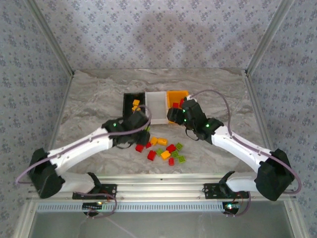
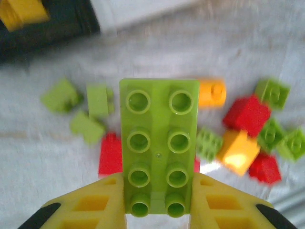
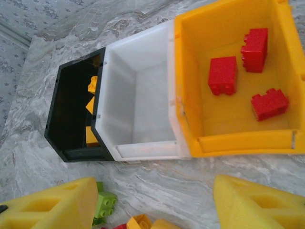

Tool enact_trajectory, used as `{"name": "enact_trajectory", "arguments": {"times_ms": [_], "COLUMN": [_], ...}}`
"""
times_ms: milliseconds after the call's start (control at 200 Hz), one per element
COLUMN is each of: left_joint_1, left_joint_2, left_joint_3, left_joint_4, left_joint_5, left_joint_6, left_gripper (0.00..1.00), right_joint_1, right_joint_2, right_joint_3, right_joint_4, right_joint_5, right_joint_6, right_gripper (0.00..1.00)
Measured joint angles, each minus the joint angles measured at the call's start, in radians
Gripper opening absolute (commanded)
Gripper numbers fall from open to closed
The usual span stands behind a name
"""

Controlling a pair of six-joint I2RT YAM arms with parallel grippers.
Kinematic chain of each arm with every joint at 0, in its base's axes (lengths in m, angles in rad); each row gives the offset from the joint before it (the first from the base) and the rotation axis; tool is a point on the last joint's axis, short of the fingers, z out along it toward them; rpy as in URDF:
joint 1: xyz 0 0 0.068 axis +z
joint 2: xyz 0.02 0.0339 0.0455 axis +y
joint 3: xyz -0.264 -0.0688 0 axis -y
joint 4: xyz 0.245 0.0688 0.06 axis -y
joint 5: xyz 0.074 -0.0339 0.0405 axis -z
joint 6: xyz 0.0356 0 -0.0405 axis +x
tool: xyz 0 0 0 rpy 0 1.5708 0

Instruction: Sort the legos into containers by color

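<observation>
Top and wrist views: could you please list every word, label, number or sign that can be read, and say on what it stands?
None can be read. The black bin, white bin and orange bin carry no labels. The studs of the green brick in the left tool look plain, and any embossing is too blurred to tell.

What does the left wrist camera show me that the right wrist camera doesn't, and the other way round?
Left wrist camera: a long lime green brick clamped between the left jaws, with most of the loose pile of red, green and orange bricks beyond it.
Right wrist camera: the right jaws open, facing the orange bin with three red bricks inside.
Shared: the black bin with orange-yellow bricks in it, part of the white bin beside it, a few loose bricks, and the marble table.
</observation>
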Motion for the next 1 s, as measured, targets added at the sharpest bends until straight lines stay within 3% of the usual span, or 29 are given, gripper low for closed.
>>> {"name": "enact_trajectory", "arguments": {"times_ms": [215,325,525,685,795,999], "left_joint_1": [0.114,0.143,0.157,0.14,0.128,0.061], "left_joint_2": [0.372,0.525,0.657,0.634,0.534,0.134], "left_joint_3": [0.306,0.409,0.522,0.551,0.489,0.198], "left_joint_4": [0.083,0.092,0.09,0.095,0.127,0.233], "left_joint_5": [0.026,0.037,0.048,0.055,0.082,0.105], "left_joint_6": [0.096,0.11,0.119,0.115,0.096,0.037], "left_gripper": [0.28,0.33,0.7,0.86,0.99,0.99], "right_joint_1": [-0.004,-0.004,0.0,0.008,0.013,0.044], "right_joint_2": [-0.082,-0.123,-0.173,-0.188,-0.187,-0.111], "right_joint_3": [-0.09,-0.121,-0.158,-0.183,-0.198,-0.202], "right_joint_4": [-0.047,-0.073,-0.114,-0.147,-0.17,-0.2], "right_joint_5": [0.004,0.004,0.004,0.003,0.002,-0.025], "right_joint_6": [0.026,0.038,0.058,0.075,0.082,0.084], "right_gripper": [0.67,0.67,0.7,0.7,0.69,0.66]}}
